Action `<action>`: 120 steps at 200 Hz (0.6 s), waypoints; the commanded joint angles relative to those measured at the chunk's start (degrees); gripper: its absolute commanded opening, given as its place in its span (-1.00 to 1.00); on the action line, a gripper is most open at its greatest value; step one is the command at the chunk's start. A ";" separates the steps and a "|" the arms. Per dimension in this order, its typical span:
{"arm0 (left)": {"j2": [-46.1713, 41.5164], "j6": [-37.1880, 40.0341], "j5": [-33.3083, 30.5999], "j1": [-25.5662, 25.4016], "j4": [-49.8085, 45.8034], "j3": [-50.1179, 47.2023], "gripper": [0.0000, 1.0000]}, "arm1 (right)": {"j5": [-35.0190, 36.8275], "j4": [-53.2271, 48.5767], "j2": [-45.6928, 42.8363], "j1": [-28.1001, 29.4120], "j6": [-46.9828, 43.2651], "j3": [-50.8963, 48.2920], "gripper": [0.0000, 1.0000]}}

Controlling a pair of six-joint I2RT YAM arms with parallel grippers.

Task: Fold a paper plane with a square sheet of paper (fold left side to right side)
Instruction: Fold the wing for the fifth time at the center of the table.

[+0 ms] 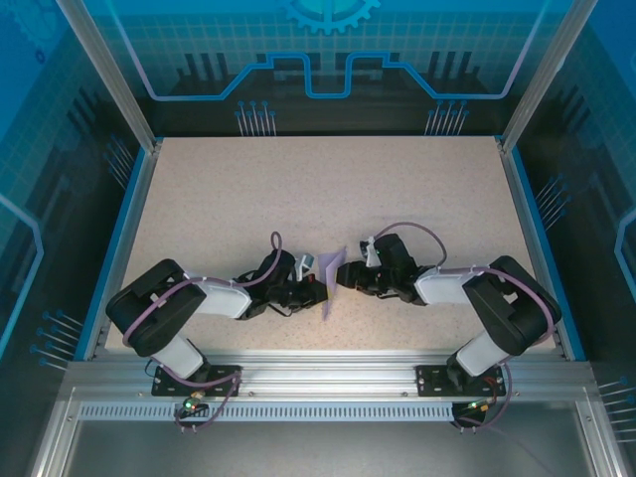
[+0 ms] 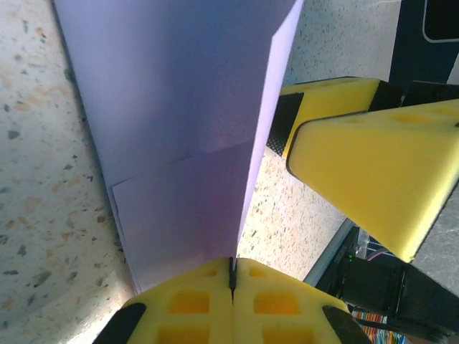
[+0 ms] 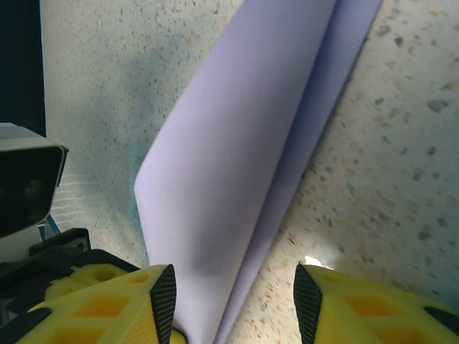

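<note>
Down near the front edge of the speckled beige table (image 1: 298,189), overhead view: the thin matte lavender-purple sheet of paper (image 1: 330,278) stands up on edge, narrow, between the left gripper (image 1: 312,285) and the right gripper (image 1: 345,280).

Left wrist cam: the left gripper (image 2: 232,276) is clamped tight on the sheet's (image 2: 179,107) lifted flap, and there's a crease line already in it.

Right wrist cam: the right gripper (image 3: 235,312) sits roughly half open, straddling the sheet (image 3: 237,158) without pinching it.

I'd say halfway-ish. It's folded over but not a finished dart, and flattening plus the wings look left.
</note>
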 commanded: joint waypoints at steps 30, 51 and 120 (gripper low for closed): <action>0.28 -1.88 2.28 0.93 3.20 -1.12 -1.00 | 1.58 2.00 3.39 0.87 1.92 3.24 -0.06; 0.64 -2.11 2.47 0.94 3.55 -1.14 -1.00 | 2.42 0.67 4.52 0.86 2.04 4.19 -0.10; 2.64 -2.23 3.04 1.09 3.92 -0.67 -0.92 | 3.78 -4.83 7.82 1.21 2.75 6.58 -0.14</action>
